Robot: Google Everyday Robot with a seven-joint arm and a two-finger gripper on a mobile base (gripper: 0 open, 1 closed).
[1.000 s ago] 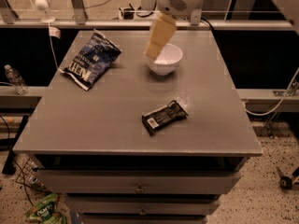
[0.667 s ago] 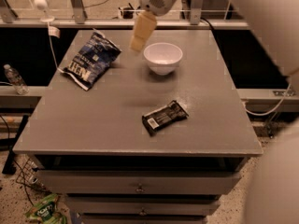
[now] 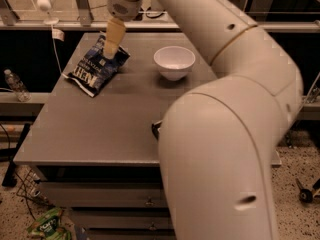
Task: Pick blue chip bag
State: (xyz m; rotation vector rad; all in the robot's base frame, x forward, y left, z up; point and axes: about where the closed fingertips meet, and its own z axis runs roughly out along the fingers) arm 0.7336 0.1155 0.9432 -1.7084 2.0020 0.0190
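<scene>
The blue chip bag (image 3: 95, 67) lies crinkled on the far left of the grey table (image 3: 100, 129), dark navy with white lettering. My gripper (image 3: 111, 49) hangs from the white arm over the bag's far right corner, its cream fingers pointing down from well above the foil. The large arm sweeps across the right half of the view and hides much of the table there.
A white bowl (image 3: 174, 62) stands right of the bag. A black wrapper (image 3: 155, 129) peeks out from behind the arm at the table's middle. A water bottle (image 3: 15, 84) sits on a ledge at left. A green snack bag (image 3: 47, 222) lies on the floor.
The gripper has moved left from above the bowl to over the blue chip bag. The arm now fills the right side of the view.
</scene>
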